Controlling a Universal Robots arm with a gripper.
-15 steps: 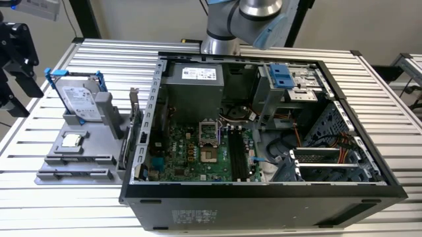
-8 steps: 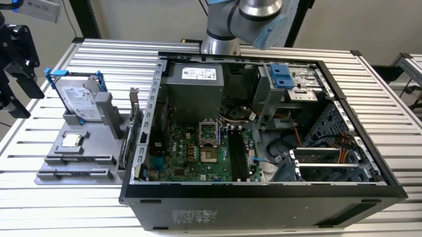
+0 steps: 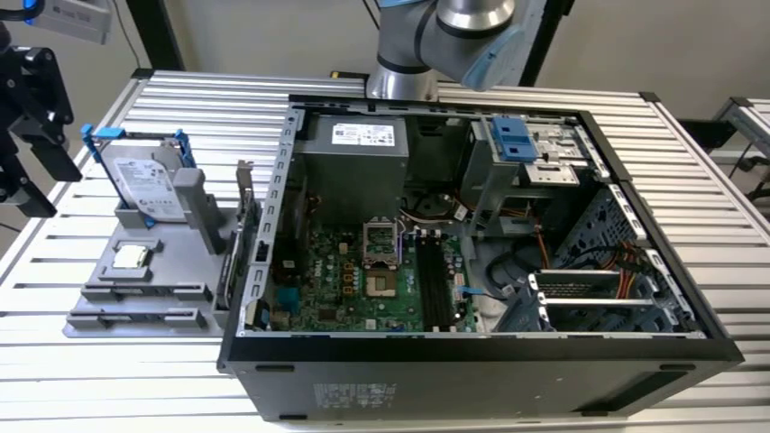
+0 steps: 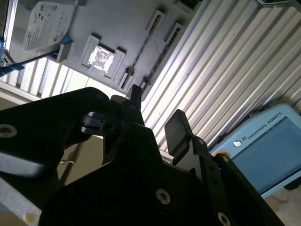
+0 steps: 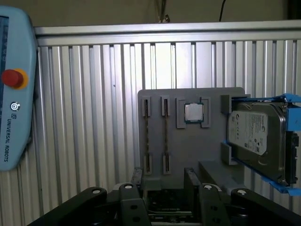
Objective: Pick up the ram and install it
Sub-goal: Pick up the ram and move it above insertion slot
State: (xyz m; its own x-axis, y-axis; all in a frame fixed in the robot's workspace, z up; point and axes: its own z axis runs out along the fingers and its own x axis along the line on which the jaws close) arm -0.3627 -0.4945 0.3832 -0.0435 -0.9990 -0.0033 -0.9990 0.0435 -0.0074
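Note:
A grey holder tray [image 5: 188,160] lies on the slatted table beside the open computer case [image 3: 481,347]. Two thin dark strips stand edge-on in its long holders; I take the nearer strip [image 5: 165,139] for the ram, though no colour or chips show from this angle. The same holders [image 3: 142,294] appear in the exterior view. My gripper [image 5: 163,176] hangs by the edge of the tray away from the case, apart from the strips, open with nothing between its fingers. The second wrist view also shows the gripper [image 4: 157,113] open. Long black slots [image 3: 430,280] run along the green motherboard [image 3: 343,271].
The tray also carries a hard drive [image 5: 258,136] in a blue frame and a processor chip [image 5: 194,113]. An upright card [image 3: 247,225] stands between tray and case. A teach pendant [image 5: 14,94] sits off the table's side. The black wrist assembly [image 3: 31,126] hangs at the exterior view's left.

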